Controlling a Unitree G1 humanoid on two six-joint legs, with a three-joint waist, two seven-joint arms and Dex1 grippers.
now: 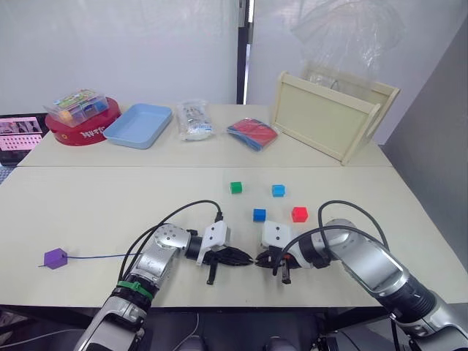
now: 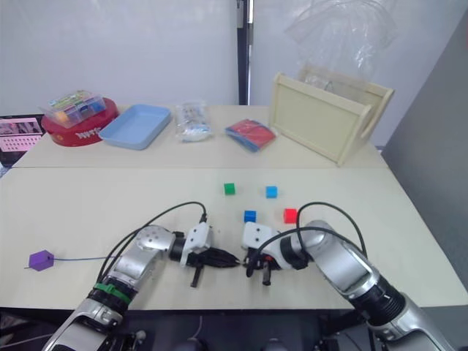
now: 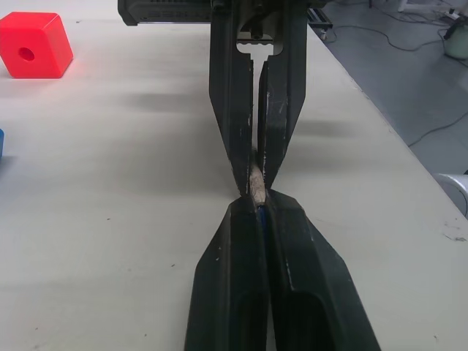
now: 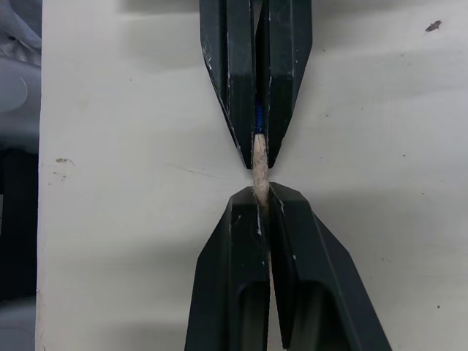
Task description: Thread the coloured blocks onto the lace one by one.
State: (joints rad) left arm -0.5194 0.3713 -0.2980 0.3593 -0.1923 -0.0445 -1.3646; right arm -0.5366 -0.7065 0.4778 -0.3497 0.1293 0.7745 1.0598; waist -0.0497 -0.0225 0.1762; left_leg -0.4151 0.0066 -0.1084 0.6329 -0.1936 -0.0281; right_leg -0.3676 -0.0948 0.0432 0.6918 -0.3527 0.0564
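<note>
At the table's front middle my left gripper [image 1: 247, 258] and right gripper [image 1: 259, 262] meet tip to tip. Both are shut on the pale stiff tip [image 4: 259, 167] of the lace [image 1: 95, 256]. Blue cord [image 4: 258, 117] shows between the left fingers. The thin lace runs left to a purple block [image 1: 55, 257] that is threaded on it near the left edge. Four blocks lie loose beyond the grippers: green [image 1: 235, 188], light blue [image 1: 278, 191], darker blue [image 1: 259, 215] and red [image 1: 299, 214].
Along the back stand a red round tin [image 1: 80, 133] with a clear box of pieces on top, a light blue tray [image 1: 139, 126], a plastic bag [image 1: 194, 121], a red and blue packet [image 1: 252, 134] and a tilted wooden tray [image 1: 329, 117].
</note>
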